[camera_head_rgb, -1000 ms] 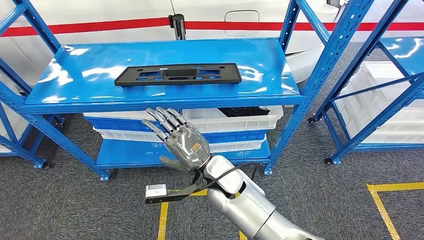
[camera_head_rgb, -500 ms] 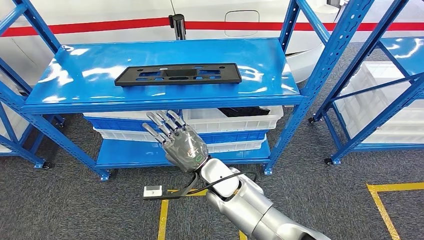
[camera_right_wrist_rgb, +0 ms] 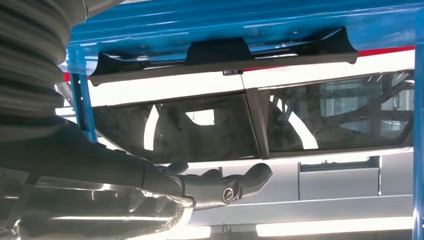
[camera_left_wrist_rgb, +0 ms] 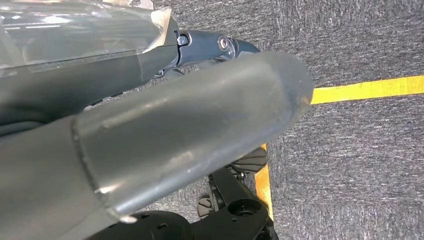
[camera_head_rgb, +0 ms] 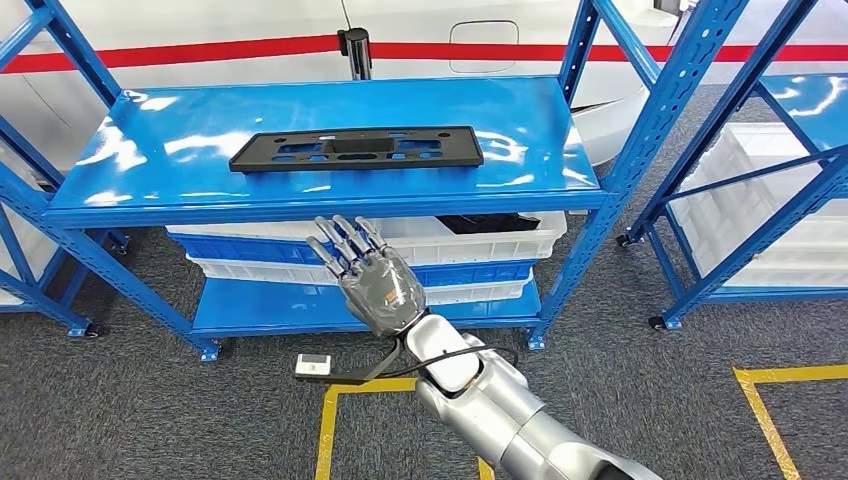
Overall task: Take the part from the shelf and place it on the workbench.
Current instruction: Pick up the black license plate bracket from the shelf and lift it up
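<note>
Reaching up toward blue shelf [camera_head_rgb: 330,195]: right hand [camera_head_rgb: 372,283], raised in front of shelf's front edge, just below top deck level, palm side away from head cam, back of hand facing cam. Fingers [camera_head_rgb: 340,245] spread apart and extended, holding nothing; no contact w/ shelf or part. Silver forearm [camera_head_rgb: 500,420] entering from lower right of head view; black cable and small white module [camera_head_rgb: 313,364] hanging off wrist area.

Part [camera_head_rgb: 355,148]: flat black elongated plate w/ several cut-outs, lying flat on top deck of shelf, roughly centred, long side parallel to front edge. Well apart from hand, further back on deck. In right wrist view, seen edge-on as dark profile [camera_right_wrist_rgb: 220,52] along blue deck, w/ raised block at mid-length; thumb and fingers [camera_right_wrist_rgb: 235,185] extended beyond camera, apart from part.

Lower levels of shelf: white crates [camera_head_rgb: 470,245] stacked w/ a blue crate [camera_head_rgb: 260,252]; dark item inside top white crate, identity unclear. Second blue rack [camera_head_rgb: 760,200] to the right, also carrying white crates [camera_head_rgb: 800,215]. Grey carpet floor [camera_head_rgb: 120,410] w/ yellow tape lines [camera_head_rgb: 765,400]. White car w/ red barrier belt in front of it behind shelf.

Left wrist view: large grey blurred body near lens; left hand state: cannot tell. Grey carpet and yellow line [camera_left_wrist_rgb: 365,90] below.
</note>
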{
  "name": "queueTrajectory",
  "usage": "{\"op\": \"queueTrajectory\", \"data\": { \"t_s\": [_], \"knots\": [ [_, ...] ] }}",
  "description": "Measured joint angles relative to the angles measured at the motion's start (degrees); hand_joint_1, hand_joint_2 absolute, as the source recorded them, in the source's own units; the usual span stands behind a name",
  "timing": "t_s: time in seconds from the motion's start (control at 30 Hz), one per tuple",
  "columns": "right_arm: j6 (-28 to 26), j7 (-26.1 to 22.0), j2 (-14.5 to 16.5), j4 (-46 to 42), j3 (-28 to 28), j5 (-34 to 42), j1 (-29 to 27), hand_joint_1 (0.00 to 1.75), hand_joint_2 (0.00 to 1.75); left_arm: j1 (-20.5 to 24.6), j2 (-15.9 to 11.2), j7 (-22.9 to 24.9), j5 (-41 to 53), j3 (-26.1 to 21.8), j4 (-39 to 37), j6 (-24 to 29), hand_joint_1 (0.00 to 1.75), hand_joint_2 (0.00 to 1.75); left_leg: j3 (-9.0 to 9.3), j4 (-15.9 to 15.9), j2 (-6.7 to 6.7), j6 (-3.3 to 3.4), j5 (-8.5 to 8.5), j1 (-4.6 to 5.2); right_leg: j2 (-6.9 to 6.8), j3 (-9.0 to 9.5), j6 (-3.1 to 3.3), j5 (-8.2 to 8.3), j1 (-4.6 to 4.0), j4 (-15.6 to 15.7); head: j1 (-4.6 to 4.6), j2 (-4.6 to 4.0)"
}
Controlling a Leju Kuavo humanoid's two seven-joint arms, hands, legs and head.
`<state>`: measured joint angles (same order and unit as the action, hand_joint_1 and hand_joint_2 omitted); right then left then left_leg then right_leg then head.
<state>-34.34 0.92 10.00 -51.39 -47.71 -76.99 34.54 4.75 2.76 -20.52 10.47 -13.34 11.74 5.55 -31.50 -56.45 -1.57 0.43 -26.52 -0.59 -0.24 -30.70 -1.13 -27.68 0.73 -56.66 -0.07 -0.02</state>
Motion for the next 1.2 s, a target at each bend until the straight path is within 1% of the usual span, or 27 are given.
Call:
{"op": "queueTrajectory", "data": {
  "t_s": [0.3,1.07,1.2],
  "knots": [
    [-0.6,0.1,0.3,0.5,1.0,-0.3,0.0,0.0,1.75,0.0,0.1,0.2,0.6,0.0,0.0,0.0,0.0,0.0,0.01,0.0,0.0,0.0,0.0,0.0,0.0,0.0,0.0,0.0,0.0,0.0,0.0,0.0],
    [-0.9,-2.4,0.3,0.4,3.6,0.8,-0.3,0.0,1.75,1.1,0.2,0.4,2.8,0.0,0.0,1.1,0.0,0.0,0.01,0.0,-0.01,0.0,0.0,0.0,0.0,-0.01,0.0,0.0,0.0,0.0,0.0,0.0],
    [-0.7,-2.8,0.3,0.3,3.9,1.1,-0.4,0.0,1.75,1.2,0.2,0.4,3.0,0.0,0.0,1.4,0.0,0.0,-0.07,-0.2,-0.01,0.01,-0.01,0.02,0.0,0.0,-0.02,0.02,0.17,0.0,-0.01,0.0]
  ]
}}
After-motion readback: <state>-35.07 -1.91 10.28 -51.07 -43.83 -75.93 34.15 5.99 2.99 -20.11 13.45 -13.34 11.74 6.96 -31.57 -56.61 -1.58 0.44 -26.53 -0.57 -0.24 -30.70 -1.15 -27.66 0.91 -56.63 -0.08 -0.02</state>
